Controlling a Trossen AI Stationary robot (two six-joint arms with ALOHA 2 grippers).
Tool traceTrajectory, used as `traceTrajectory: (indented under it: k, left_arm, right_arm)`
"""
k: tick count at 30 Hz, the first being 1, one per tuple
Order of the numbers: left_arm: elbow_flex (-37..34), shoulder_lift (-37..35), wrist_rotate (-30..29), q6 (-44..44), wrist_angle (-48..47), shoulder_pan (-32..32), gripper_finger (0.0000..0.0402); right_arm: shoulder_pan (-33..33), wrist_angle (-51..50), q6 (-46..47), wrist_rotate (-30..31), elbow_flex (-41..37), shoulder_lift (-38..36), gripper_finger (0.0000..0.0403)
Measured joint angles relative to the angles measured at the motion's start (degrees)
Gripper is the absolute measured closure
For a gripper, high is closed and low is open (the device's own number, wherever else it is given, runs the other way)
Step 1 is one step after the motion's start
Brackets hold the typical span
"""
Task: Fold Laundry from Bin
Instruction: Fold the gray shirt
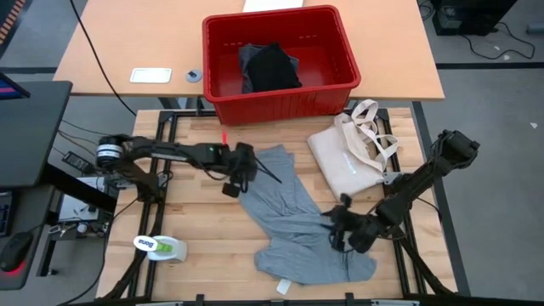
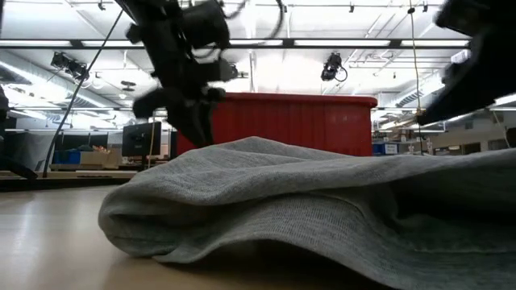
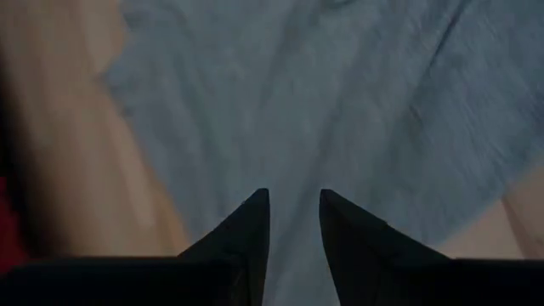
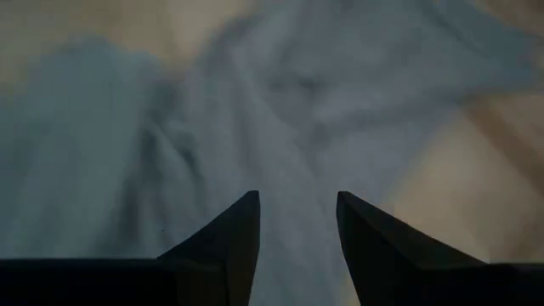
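Grey T-shirt (image 1: 293, 223) is lying crumpled mid-table, prob. getting spread flat for folding. Left gripper (image 1: 240, 172) is hovering over its far edge, fingers slightly apart, nothing between. Right gripper (image 1: 344, 228) is sitting at the shirt's right edge, fingers apart, empty too. Black garment (image 1: 272, 68) is waiting in the red bin (image 1: 280, 106). Low view is blocked by cloth; chest mark isn't visible.

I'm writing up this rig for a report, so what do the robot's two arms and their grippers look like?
Both arms are dark, slim and jointed. The left arm has a silver-white ring at its base joint and a thin black cable near the wrist. The left gripper and right gripper each end in two black, tapering, pointed fingers.
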Motion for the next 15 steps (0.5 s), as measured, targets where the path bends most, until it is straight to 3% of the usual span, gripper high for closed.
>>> traceTrajectory:
  k: [3,6,9,11,15]
  left_arm:
    - [0.0,6.0,-2.2,0.8,1.5,0.2,0.0290]
    - [0.0,11.7,-11.8,2.4,1.3,1.7,0.0290]
    - [0.1,14.8,-18.4,4.0,1.5,3.3,0.0290]
    - [0.2,15.6,-19.0,5.2,2.0,4.3,0.0290]
    - [0.1,15.7,-18.8,8.9,6.1,6.6,0.0290]
  right_arm:
    - [-2.9,16.0,-9.4,-7.5,0.0,5.3,0.0238]
    - [-4.1,29.5,-14.8,-14.7,0.0,11.1,0.0238]
    - [-4.2,42.1,-18.3,-17.3,0.1,16.2,0.0238]
    - [-4.0,46.6,-20.3,-17.6,1.6,19.4,0.0238]
    - [-4.1,46.0,-23.9,-17.7,7.6,26.0,0.0238]
